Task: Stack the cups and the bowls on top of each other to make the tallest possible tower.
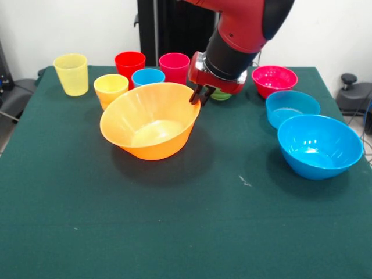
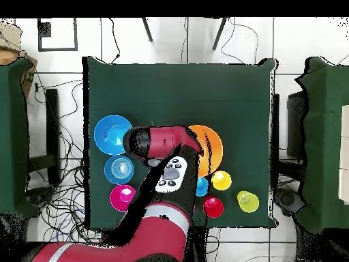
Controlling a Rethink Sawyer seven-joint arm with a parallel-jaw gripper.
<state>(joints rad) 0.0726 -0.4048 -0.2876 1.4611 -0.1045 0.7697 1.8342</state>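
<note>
My gripper (image 1: 196,96) is shut on the far right rim of the large orange bowl (image 1: 150,121), which tilts toward the camera. Behind it stand the two yellow cups, red cup (image 1: 129,63), light blue cup (image 1: 147,77) and pink cup (image 1: 174,67). The green bowl (image 1: 222,95) is mostly hidden behind the gripper. To the right are the magenta bowl (image 1: 274,80), small blue bowl (image 1: 292,107) and large blue bowl (image 1: 318,145). Each cup and bowl stands alone. In the overhead view the arm (image 2: 163,170) covers the gripper; the orange bowl (image 2: 210,147) shows beside it.
The table is covered in dark green cloth (image 1: 186,232). The black pedestal (image 1: 168,26) stands at the far side. In the overhead view, other green tables (image 2: 13,136) flank this one and cables lie on the floor.
</note>
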